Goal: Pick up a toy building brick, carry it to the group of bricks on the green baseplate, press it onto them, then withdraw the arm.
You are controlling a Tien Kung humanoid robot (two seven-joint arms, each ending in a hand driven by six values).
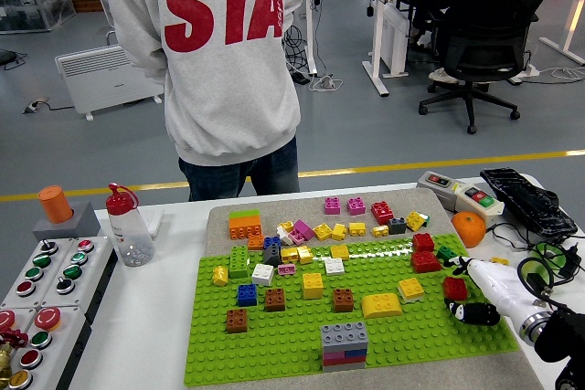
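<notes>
Nearest the table's front edge we see a stack of grey, red and blue bricks [345, 344] standing on the green baseplate [274, 353]; at the lower right the robot's right hand [480, 294], white with black fingertips, reaches in over the baseplate's right edge; one black fingertip [468, 314] lies low on the studs and a white finger points toward a red brick [454, 288] just beside it; whether the fingers close on that brick we cannot tell. Further in, we note loose bricks standing on the baseplate: a brown brick [237, 320], a blue brick [247, 294], a yellow sloped brick [381, 304] and a pair of red bricks [424, 253] near the right edge; beyond them a scatter of yellow, pink and green bricks lies along the baseplate's far edge and on the grey mat [302, 210]. To the left stand a button panel [46, 267] and a clear bottle [131, 226] with a red cap; to the right, an orange [469, 227] and a black keyboard [527, 203]. At the far side a person in a grey sweatshirt [219, 52] stands with their back to the table.
</notes>
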